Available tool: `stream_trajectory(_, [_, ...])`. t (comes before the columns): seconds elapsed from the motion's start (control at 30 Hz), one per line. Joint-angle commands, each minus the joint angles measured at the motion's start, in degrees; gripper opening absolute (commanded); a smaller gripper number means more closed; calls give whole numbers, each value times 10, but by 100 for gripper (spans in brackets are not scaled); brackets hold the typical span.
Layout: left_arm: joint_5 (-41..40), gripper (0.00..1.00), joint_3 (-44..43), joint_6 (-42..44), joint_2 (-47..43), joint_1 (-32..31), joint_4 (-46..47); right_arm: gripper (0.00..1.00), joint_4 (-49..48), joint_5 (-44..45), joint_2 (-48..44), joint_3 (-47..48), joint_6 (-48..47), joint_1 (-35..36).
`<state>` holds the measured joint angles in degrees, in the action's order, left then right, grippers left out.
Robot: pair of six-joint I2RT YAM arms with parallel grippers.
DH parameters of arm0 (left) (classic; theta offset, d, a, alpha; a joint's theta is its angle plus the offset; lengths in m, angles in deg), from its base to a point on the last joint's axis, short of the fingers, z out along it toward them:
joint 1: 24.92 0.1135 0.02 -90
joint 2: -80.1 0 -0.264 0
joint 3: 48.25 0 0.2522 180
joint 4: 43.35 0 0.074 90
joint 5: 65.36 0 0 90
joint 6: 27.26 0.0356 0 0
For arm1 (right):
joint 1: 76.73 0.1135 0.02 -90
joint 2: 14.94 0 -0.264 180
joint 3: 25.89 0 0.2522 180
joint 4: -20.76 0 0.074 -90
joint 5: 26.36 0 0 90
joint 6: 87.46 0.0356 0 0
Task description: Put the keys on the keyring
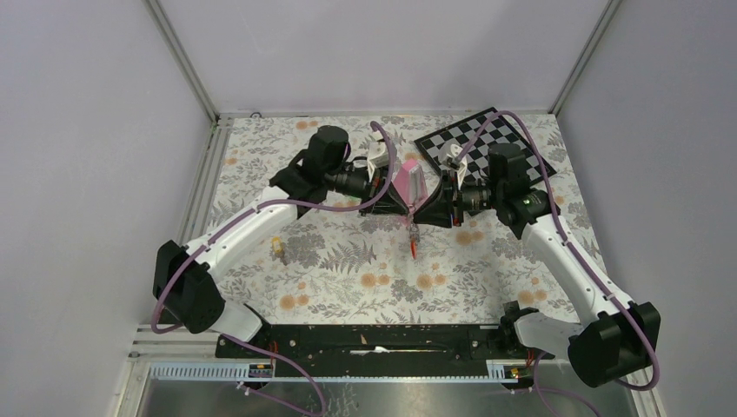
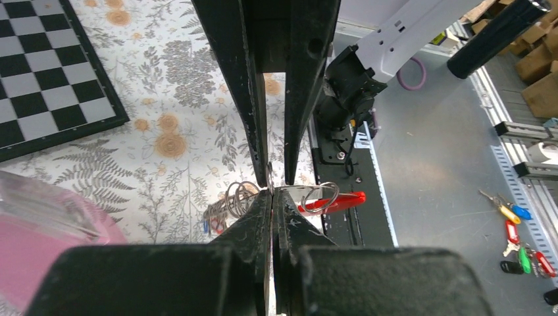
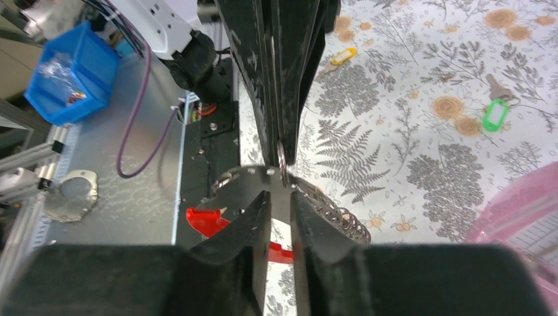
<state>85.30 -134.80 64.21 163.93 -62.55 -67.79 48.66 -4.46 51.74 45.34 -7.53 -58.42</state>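
2 end effectors: tip to tip over mid tabletop (image 1: 348,287)
L end effector (image 2: 272,197): pinched together on thin metal loop (image 2: 293,189)
R end effector (image 3: 281,197): narrow gap, can't tell grip
keyring (image 3: 240,179): between tips
yellow-tag key (image 1: 278,249): 9 o'clock of tips

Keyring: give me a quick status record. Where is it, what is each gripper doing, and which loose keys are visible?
keyring: held up between both grippers' tips, beside the pink pyramid
left gripper: shut on the keyring's thin metal ring
right gripper: closed narrowly at the keyring's grey side
loose keys: yellow-tagged key and green-tagged key, both lying on the table
keys already on: cannot tell
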Motion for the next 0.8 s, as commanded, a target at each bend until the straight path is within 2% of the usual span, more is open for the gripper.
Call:
stream_trajectory(0.0, [-36, 0, -53, 84, -14, 0, -70, 29, 80, 32, -20, 25, -94, -3])
stream_trajectory(0.17, [-95, 0, -107, 183, -12, -22, -200, 46, 132, 52, -30, 40, -147, -3])
stream_trajectory(0.37, [-176, 0, -181, 261, 9, -59, -321, 52, 132, 54, -24, 70, -141, -3])
stream_trajectory(0.53, [-202, 0, -216, 279, 21, -73, -358, 54, 97, 32, -9, 81, -110, -2])
stream_trajectory(0.77, [-208, 0, -232, 262, 37, -89, -361, 54, 58, -2, 1, 76, -72, 2])
